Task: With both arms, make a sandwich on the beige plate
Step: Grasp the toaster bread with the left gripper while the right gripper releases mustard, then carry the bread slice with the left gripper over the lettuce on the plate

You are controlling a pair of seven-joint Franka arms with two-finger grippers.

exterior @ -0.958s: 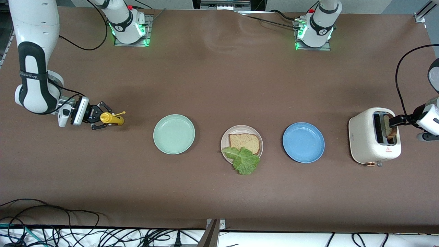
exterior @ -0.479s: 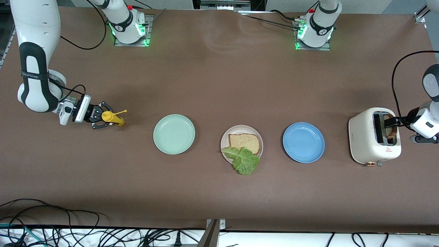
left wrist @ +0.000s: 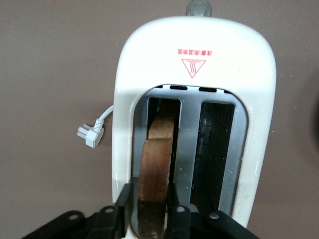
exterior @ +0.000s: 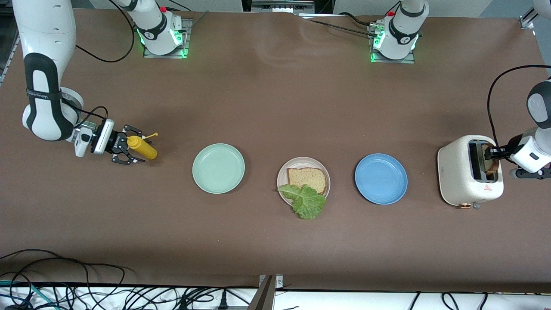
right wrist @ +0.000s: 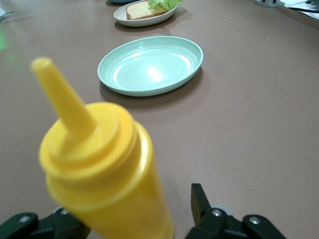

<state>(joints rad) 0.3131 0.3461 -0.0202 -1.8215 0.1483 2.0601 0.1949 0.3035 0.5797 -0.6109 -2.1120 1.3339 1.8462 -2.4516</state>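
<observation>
The beige plate (exterior: 283, 170) sits mid-table and holds one brown bread slice (exterior: 306, 178) with a frilly green lettuce leaf (exterior: 307, 201) hanging over the rim nearer the front camera. A second bread slice (exterior: 490, 164) stands in a slot of the white toaster (exterior: 457, 172). My left gripper (exterior: 493, 152) is over that slot, closing on this slice (left wrist: 158, 159), one finger at each face. My right gripper (exterior: 128, 150) is open around a tilted yellow squeeze bottle (exterior: 143, 147); in the right wrist view one finger (right wrist: 198, 199) stands apart from the bottle (right wrist: 104, 174).
A mint green plate (exterior: 218, 168) lies between the bottle and the beige plate. A blue plate (exterior: 381, 178) lies between the beige plate and the toaster. The toaster's white plug (left wrist: 90, 135) lies on the brown table beside it.
The yellow bottle has tipped and shifted between my right gripper's fingers. My left wrist has come down slightly toward the toaster and my left gripper is closing on the bread slice.
</observation>
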